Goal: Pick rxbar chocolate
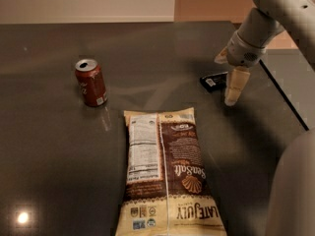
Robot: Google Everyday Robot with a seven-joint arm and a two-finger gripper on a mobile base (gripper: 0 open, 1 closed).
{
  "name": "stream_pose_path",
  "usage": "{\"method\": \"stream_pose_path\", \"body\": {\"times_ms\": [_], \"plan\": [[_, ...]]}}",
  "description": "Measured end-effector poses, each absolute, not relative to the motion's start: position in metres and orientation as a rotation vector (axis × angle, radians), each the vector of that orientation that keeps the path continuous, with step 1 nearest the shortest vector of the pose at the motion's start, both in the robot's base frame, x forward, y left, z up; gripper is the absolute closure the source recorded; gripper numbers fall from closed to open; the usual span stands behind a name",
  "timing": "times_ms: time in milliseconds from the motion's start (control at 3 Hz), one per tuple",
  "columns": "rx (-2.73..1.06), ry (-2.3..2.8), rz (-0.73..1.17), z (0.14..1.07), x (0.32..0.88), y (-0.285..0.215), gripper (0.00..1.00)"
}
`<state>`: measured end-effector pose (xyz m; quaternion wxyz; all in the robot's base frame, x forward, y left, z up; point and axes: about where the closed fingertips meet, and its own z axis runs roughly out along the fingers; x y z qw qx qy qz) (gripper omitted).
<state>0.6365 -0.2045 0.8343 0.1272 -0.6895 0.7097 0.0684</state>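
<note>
The rxbar chocolate [213, 81] is a small flat black bar with a white label patch. It lies on the dark table [44, 146] at the right, far side. My gripper [231, 96] hangs from the grey arm that comes in from the upper right. It points down at the table and covers the bar's right end. I cannot tell whether it touches the bar.
A red soda can [91, 82] stands upright at the left. A large brown-and-cream chip bag [165, 173] lies flat in the middle, reaching the near edge. The table's right edge [288, 100] runs just right of the gripper. A grey part of the robot's body [295, 191] fills the lower right corner.
</note>
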Motion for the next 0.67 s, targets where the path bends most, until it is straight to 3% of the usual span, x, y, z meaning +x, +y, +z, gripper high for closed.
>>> {"method": "stream_pose_path", "body": {"times_ms": [333, 667], "plan": [[-2.031, 2.074, 0.209, 0.8262, 0.6408, -0.204, 0.0], [-2.045, 2.08, 0.221, 0.8213, 0.6431, -0.2043, 0.18]]}}
